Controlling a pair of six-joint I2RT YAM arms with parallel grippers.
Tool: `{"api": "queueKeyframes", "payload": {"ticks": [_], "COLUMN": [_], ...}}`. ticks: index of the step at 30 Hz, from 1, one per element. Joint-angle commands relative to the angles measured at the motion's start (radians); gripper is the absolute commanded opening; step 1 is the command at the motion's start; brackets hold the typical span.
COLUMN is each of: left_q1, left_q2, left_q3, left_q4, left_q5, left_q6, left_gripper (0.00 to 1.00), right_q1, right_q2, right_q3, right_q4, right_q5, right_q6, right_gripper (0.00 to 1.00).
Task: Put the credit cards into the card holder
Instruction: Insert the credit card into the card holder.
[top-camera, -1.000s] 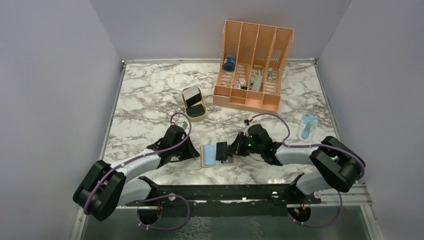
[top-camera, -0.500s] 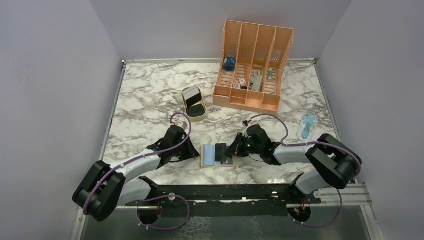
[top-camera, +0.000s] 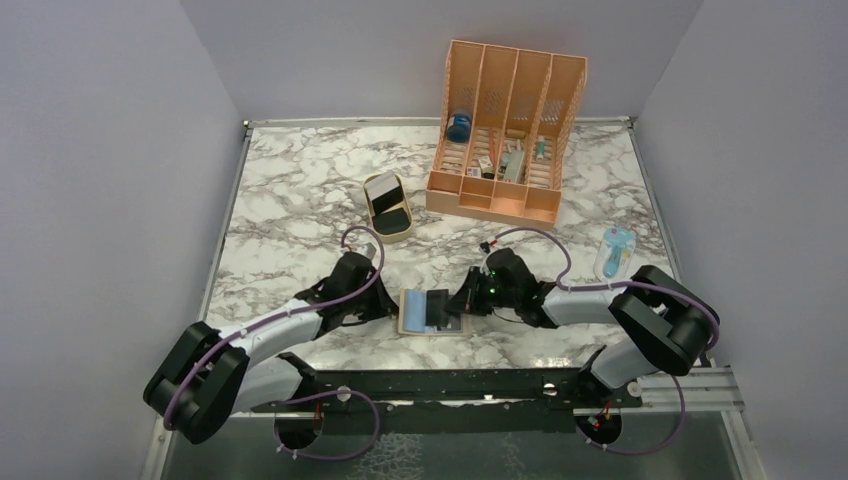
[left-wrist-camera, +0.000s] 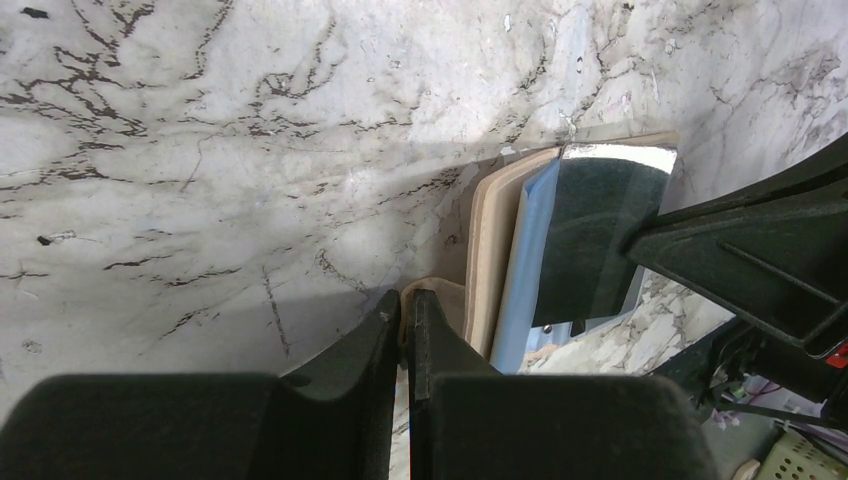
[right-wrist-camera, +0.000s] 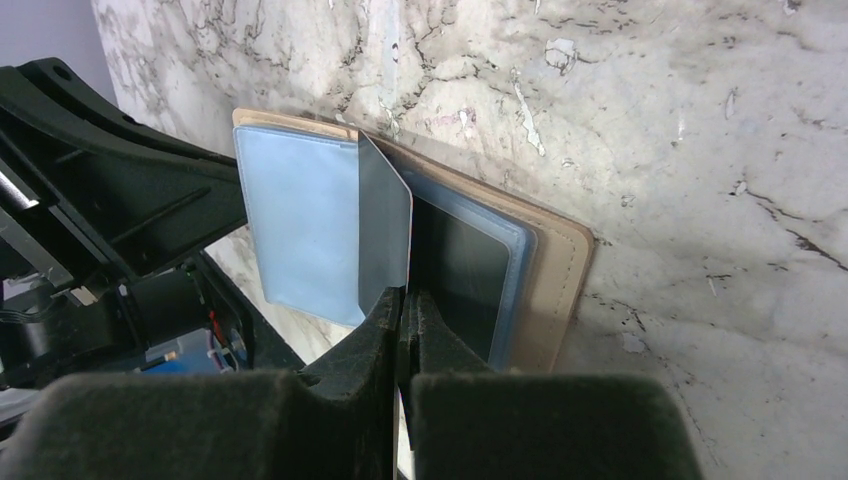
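The card holder (top-camera: 415, 312) lies open near the table's front, tan outside with light-blue pockets (right-wrist-camera: 295, 220). My left gripper (top-camera: 392, 308) is shut on its small tan snap tab (left-wrist-camera: 440, 292) at the left edge. My right gripper (top-camera: 462, 300) is shut on a silver-grey credit card (right-wrist-camera: 385, 225), which stands on edge over the holder's middle. A black credit card (right-wrist-camera: 460, 270) lies in the pocket to the right of it. Further back, two more cards (top-camera: 381, 190) sit in a tan oval tray.
The tan oval tray (top-camera: 397, 229) stands behind the left gripper. A big orange slotted organizer (top-camera: 505, 130) with small items stands at the back. A blue-and-white object (top-camera: 614, 252) lies at the right edge. Both arms meet low over the front of the marble table.
My right gripper has shifted slightly left with the grey card, further over the card holder. The left gripper has stayed on the tab.
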Motion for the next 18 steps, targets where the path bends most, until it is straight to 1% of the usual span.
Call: {"api": "queueKeyframes", "payload": {"ticks": [1, 2, 4, 5, 7, 10, 14, 16, 18], "left_q1": [-0.01, -0.011, -0.011, -0.012, -0.022, -0.035, -0.043, -0.045, -0.044], "left_q2": [0.023, 0.017, -0.01, -0.031, -0.082, -0.146, -0.17, -0.149, -0.091], "left_q3": [0.012, 0.027, 0.066, 0.081, 0.113, 0.147, 0.14, 0.115, 0.101], "left_q4": [-0.113, -0.134, -0.181, -0.212, -0.253, -0.287, -0.216, -0.149, -0.11], "left_q5": [-0.089, -0.098, -0.12, -0.131, -0.154, -0.152, -0.033, 0.027, 0.055], "left_q6": [0.038, 0.041, 0.048, 0.051, 0.06, 0.064, 0.047, 0.047, 0.067], "left_gripper": [0.0, 0.07, 0.27, 0.33, 0.39, 0.44, 0.46, 0.41, 0.31], "right_q1": [0.014, 0.015, 0.015, 0.015, 0.015, 0.016, 0.017, 0.017, 0.018], "right_q2": [0.007, 0.008, 0.007, 0.004, 0.0, 0.005, 0.008, 0.012, 0.024], "right_q3": [-0.006, -0.004, -0.002, -0.003, -0.009, -0.007, -0.021, -0.025, -0.023], "right_q4": [-0.05, -0.053, -0.06, -0.064, -0.064, -0.074, -0.061, -0.04, -0.03], "right_q5": [0.004, 0.006, 0.009, 0.011, 0.013, 0.005, 0.01, 0.01, 0.004], "right_q6": [0.01, 0.008, 0.003, 0.001, -0.003, -0.018, -0.009, -0.004, -0.003], "right_gripper": [0.01, 0.01, 0.01, 0.01, 0.01, 0.01, 0.01, 0.01, 0.01]}}
